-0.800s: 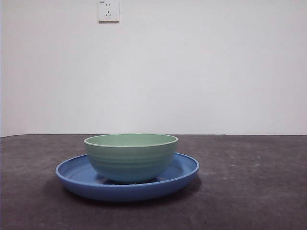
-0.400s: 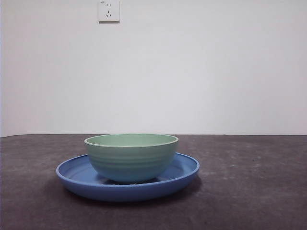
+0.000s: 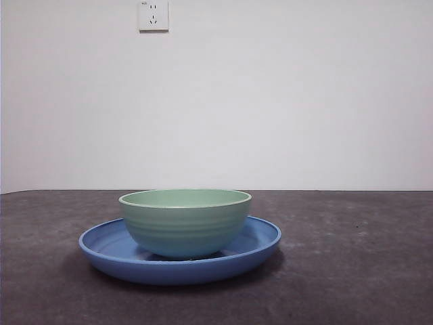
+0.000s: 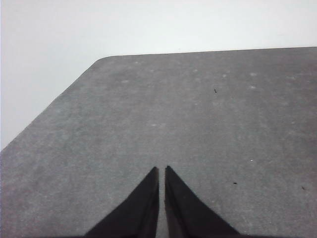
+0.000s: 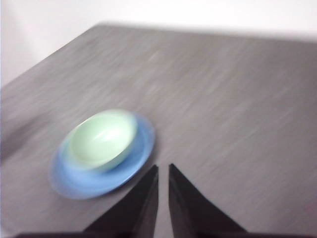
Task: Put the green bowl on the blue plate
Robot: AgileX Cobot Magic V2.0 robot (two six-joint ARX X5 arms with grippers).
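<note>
The pale green bowl (image 3: 185, 222) stands upright inside the wide blue plate (image 3: 257, 245) on the dark table, left of centre in the front view. No arm shows in that view. The blurred right wrist view shows the bowl (image 5: 103, 138) resting on the plate (image 5: 139, 156), with my right gripper (image 5: 163, 169) shut, empty and held well away above the table. My left gripper (image 4: 161, 170) is shut and empty over bare table, with neither dish in its view.
The dark grey table (image 3: 352, 257) runs to a white wall with a socket (image 3: 153, 15) high up. The table's rounded corner (image 4: 106, 59) and edges show in the left wrist view.
Bowl and plate have not moved in the front view. The blur in the right wrist view shows that arm in motion.
</note>
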